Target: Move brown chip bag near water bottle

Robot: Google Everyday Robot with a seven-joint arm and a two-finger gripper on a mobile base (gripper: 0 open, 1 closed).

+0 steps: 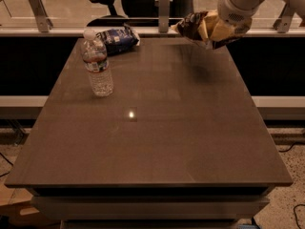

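The brown chip bag (202, 26), dark brown with cream-yellow edges, hangs in the air above the table's far right part, with its shadow on the table below. My gripper (220, 32) is shut on the bag's right end, and the white arm comes in from the upper right. The water bottle (97, 65), clear with a white cap and a white-and-red label, stands upright on the far left part of the table, well to the left of the bag.
A dark blue snack bag (117, 38) lies at the table's far edge behind the bottle. The brown table (152, 142) ends at a rail with metal posts (164, 9) at the back. An office chair (107, 3) stands beyond it.
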